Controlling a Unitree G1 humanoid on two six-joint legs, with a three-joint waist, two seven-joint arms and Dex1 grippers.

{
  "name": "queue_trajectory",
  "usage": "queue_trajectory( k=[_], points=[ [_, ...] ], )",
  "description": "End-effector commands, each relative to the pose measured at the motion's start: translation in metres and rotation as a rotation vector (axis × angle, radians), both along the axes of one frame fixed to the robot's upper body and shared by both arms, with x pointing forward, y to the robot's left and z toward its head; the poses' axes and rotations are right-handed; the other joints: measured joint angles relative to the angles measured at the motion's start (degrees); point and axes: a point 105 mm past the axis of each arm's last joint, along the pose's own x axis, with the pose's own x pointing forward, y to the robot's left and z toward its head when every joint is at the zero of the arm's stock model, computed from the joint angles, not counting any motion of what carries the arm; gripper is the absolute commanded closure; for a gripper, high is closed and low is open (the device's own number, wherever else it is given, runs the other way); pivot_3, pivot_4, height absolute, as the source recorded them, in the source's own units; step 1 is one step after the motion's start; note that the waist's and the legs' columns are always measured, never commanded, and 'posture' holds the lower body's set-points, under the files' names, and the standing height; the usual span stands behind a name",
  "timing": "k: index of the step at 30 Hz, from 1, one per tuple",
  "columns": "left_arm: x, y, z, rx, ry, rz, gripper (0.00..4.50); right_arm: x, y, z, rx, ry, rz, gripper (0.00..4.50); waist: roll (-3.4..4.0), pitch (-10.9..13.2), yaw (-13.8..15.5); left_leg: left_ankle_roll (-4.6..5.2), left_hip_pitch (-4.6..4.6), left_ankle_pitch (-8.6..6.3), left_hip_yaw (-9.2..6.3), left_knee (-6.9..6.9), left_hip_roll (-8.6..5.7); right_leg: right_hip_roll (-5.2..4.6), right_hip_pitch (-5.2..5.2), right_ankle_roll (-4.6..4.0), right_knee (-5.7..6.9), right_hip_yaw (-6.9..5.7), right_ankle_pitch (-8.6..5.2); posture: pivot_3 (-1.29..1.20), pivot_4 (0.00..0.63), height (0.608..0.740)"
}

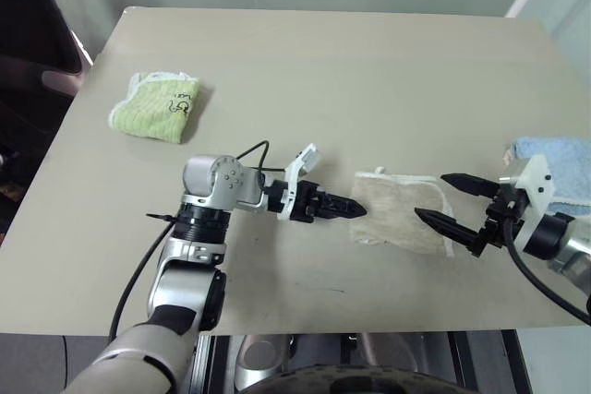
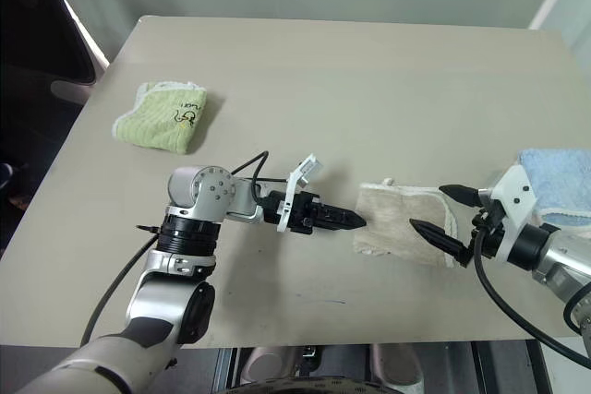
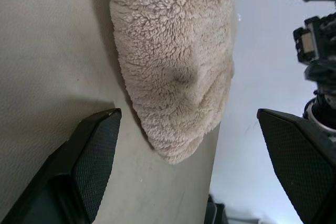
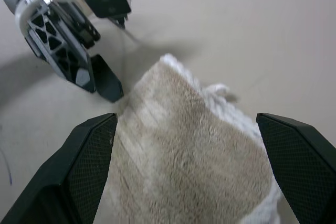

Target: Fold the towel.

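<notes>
The wide, matte beige rectangular tabletop (image 1: 305, 71) carries everything noted here. On it, toward 4 o'clock from the table's centre and close to the near edge, lies the towel (image 1: 399, 212), a cream terry cloth piece folded into a compact rectangle, flat on the surface, with white stitched edging showing along its far and right-hand sides and a small loop sticking up at its far edge. Next in size, the light-green folded terry towel (image 1: 157, 105) sits at about 10 o'clock, well apart from the cream one, with a dark printed mark on its upper face. The light-blue folded towel (image 1: 557, 168) rests at 3 o'clock, at the table's right edge, partly hidden behind my right wrist. My left gripper (image 1: 343, 208) points toward 3 o'clock, low over the table, its tips just beside the towel's left edge; in the head views I cannot tell whether they touch the cloth. In the left wrist view my two black fingers (image 3: 92, 150) stand wide apart with the towel's rounded corner lying between them, nothing clamped. My right gripper (image 1: 446, 198) points toward 9 o'clock over the towel's right end, jaws spread wide, one finger over the far edge and the other over the middle of the towel's right half; the right wrist view shows the cloth lying flat between the two fingertips (image 4: 94, 150), not pinched by either. Both grippers face each other across the towel.
</notes>
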Motion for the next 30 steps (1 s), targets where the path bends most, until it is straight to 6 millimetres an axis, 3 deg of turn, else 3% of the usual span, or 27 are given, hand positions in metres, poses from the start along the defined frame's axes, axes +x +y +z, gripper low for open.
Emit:
queue_trajectory(
  k=[1, 9, 16, 20, 30],
  points=[
    [-0.008, -0.015, -0.016, -0.002, 0.112, -0.011, 0.00, -0.001, 0.002, 0.013, -0.018, -0.083, -0.011, 0.01, 0.01, 0.00, 0.17, 0.05, 0.08, -0.04, 0.00, 0.00, -0.04, -0.03, 0.10, 0.03, -0.01, 0.01, -0.02, 0.00, 0.150, 0.733],
    [-0.004, -0.049, -0.003, -0.095, 0.144, -0.019, 0.00, -0.003, -0.007, 0.019, -0.032, -0.103, -0.051, 0.01, 0.01, 0.00, 1.17, 0.56, 0.51, -0.34, -0.15, 0.02, -0.85, -0.61, 0.38, 0.08, -0.06, 0.07, -0.05, 0.00, 0.150, 0.733],
    [-0.006, -0.056, 0.005, -0.138, 0.116, -0.048, 0.00, -0.004, -0.008, 0.018, -0.034, -0.101, -0.064, 0.01, 0.00, 0.00, 1.28, 0.85, 0.36, -0.45, -0.16, 0.02, -1.43, -1.06, 0.62, 0.71, -0.06, 0.21, -0.49, 0.00, 0.150, 0.733],
    [-0.007, -0.059, 0.022, -0.234, 0.134, -0.075, 0.00, -0.003, -0.011, 0.019, -0.038, -0.103, -0.074, 0.01, -0.01, 0.02, 1.28, 1.02, 0.35, -0.35, -0.14, -0.03, -1.75, -1.39, 0.62, 1.33, -0.04, 0.20, -0.93, 0.00, 0.150, 0.733],
    [-0.021, -0.080, 0.019, -0.218, 0.095, -0.173, 0.00, 0.004, -0.014, 0.025, -0.032, -0.134, -0.097, 0.01, -0.07, 0.08, 1.25, 1.20, 0.29, -0.45, -0.10, -0.04, -1.85, -1.59, 0.61, 1.74, -0.03, 0.18, -0.94, 0.00, 0.150, 0.733]
  ],
)
